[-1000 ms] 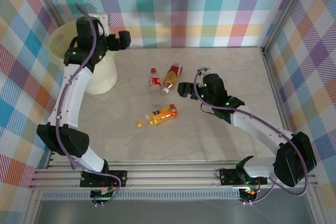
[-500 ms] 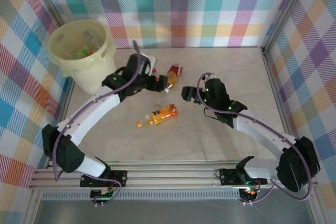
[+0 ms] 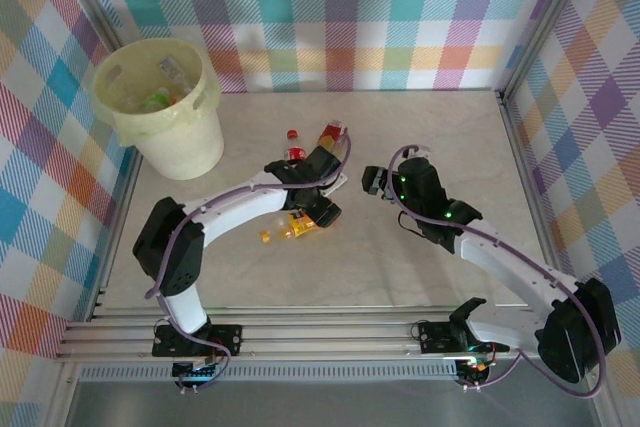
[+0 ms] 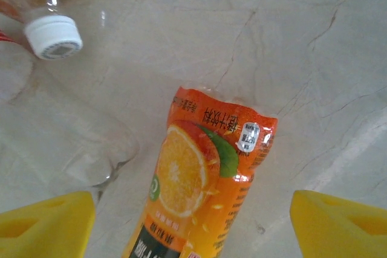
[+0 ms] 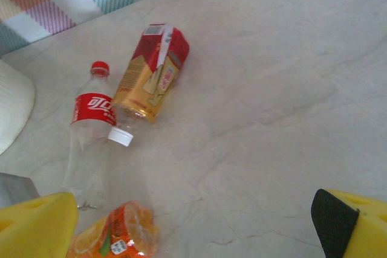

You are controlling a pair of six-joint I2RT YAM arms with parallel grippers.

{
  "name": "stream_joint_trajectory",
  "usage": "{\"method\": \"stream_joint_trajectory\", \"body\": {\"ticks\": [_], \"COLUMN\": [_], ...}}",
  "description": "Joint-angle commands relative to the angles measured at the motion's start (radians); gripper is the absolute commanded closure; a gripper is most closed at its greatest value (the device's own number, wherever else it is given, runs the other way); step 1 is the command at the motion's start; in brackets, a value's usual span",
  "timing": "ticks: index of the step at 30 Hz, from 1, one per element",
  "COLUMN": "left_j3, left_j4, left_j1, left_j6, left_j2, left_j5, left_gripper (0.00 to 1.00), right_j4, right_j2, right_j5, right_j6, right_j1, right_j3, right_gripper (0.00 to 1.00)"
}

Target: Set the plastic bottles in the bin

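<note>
The cream bin (image 3: 160, 132) stands at the back left with several bottles inside. Three bottles lie mid-table. An orange-label juice bottle (image 3: 297, 226) lies under my left gripper (image 3: 324, 209). In the left wrist view this bottle (image 4: 199, 191) lies between the open yellow fingers (image 4: 45, 222), not touching them. A clear red-label cola bottle (image 5: 91, 122) and a red-and-yellow bottle (image 5: 154, 74) with a white cap (image 5: 120, 137) lie just behind it. My right gripper (image 3: 373, 182) hovers open to their right, and its wrist view shows the orange bottle just inside its left finger.
Metal frame rails (image 3: 515, 137) and checked fabric walls enclose the marble tabletop (image 3: 440, 127). The left arm's white links (image 3: 230, 209) stretch across the table's left middle, its black wrist partly over the cola bottle. Free surface lies on the right and along the front.
My left arm has swung from above the bin down to the table's middle and now hangs open over the orange bottle. The right gripper has drifted slightly right.
</note>
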Motion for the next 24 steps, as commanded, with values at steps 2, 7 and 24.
{"method": "stream_joint_trajectory", "body": {"ticks": [2, 7, 24], "left_j3": [0.026, 0.043, -0.041], "left_j4": [-0.005, -0.02, 0.131], "left_j1": [-0.02, -0.033, -0.076], "left_j6": [0.08, 0.1, 0.008], "left_j2": [0.078, 0.145, 0.113], "left_j5": [-0.032, -0.04, -0.066], "left_gripper": [0.2, 0.26, 0.5], "right_j4": [-0.052, -0.067, -0.049], "right_j2": [-0.037, -0.076, -0.133], "right_j5": [0.046, 0.032, 0.023], "right_j6": [0.019, -0.003, -0.095], "right_j1": [-0.008, -0.008, -0.009], "right_j3": [-0.018, -0.039, -0.064], "right_gripper": [0.0, 0.0, 0.0]}}
